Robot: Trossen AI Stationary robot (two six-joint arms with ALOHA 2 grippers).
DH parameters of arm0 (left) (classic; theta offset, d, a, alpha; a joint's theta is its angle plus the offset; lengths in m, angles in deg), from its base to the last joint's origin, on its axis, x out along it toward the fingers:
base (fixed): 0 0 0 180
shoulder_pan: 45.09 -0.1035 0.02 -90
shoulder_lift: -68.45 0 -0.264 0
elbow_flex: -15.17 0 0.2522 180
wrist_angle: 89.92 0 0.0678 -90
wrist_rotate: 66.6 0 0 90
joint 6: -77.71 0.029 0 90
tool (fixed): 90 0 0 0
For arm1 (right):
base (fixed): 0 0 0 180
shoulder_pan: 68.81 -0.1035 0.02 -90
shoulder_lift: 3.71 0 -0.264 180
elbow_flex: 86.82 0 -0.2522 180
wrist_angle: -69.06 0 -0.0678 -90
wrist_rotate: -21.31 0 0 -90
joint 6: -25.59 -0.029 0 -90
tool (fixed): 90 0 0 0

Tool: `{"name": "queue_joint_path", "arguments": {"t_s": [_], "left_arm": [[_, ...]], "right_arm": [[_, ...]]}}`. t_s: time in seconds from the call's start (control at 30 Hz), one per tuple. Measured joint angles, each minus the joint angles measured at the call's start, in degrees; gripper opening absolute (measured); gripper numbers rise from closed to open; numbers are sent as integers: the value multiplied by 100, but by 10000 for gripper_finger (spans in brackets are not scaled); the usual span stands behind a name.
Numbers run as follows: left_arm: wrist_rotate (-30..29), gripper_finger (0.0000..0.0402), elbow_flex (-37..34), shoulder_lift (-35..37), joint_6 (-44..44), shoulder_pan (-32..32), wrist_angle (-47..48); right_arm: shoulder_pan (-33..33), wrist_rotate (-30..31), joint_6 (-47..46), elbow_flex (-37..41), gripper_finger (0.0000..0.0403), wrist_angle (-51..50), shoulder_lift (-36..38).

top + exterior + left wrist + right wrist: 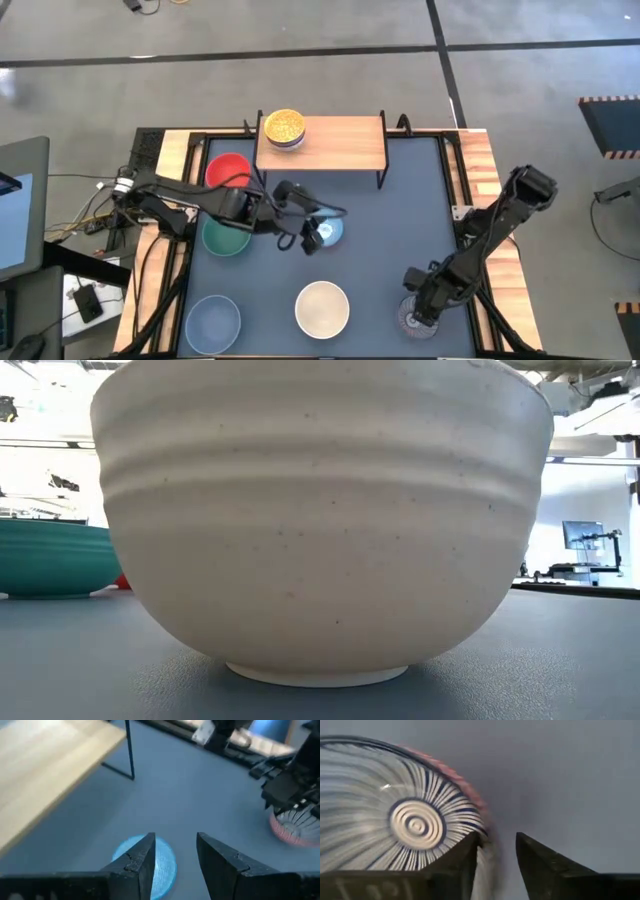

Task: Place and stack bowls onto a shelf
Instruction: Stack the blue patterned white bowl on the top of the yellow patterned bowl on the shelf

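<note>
Ribbed bowl (413,318) at the surface's near right corner: radiating dark-and-white stripes inside, concentric rings at the centre, pinkish outer rim. Right gripper (420,303) down on it, jaws part spread and straddling the rim, one finger inside, one outside; firm pinch or not, cannot tell.

Patterned light blue bowl (326,232) mid-surface, under the left gripper (310,237). Jaws part spread, a clear gap between the fingers (136,865), hovering over the bowl; well clear of it.

Count on the surface (400,220): six bowls. Red (229,170) and green (226,236) at left, one behind the other; grey-blue (214,322) near left; cream (322,308) near centre; plus the two above.

Cream bowl fills the low view: matte, faintly speckled, shallow horizontal ridges, small foot ring.

Shelf (335,145) at the far edge: pale wood plank, thin black legs. One stack at its left end, yellow bowl (283,126) on top, a darker bowl's edge under it.

Surface dark blue-grey, smooth, wood-edged.
</note>
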Motion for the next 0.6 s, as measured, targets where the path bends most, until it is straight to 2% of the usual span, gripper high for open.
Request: {"name": "queue_joint_path", "arguments": {"t_s": [0.1, 0.2, 0.37, 0.6], "left_arm": [[167, 128, -1, -165, -197, 55, -307], [575, 128, -1, -354, -380, 109, -467], [924, 128, -1, -541, -537, 202, -598], [893, 128, 2, -634, -297, 224, -1260]], "right_arm": [[8, -7, -274, -137, 95, -9, -138], [46, 176, -567, -362, 37, -134, -118], [375, 999, -543, -1059, 39, -1032, -67], [1275, 2050, -48, -2300, 44, -2791, -106]]}}
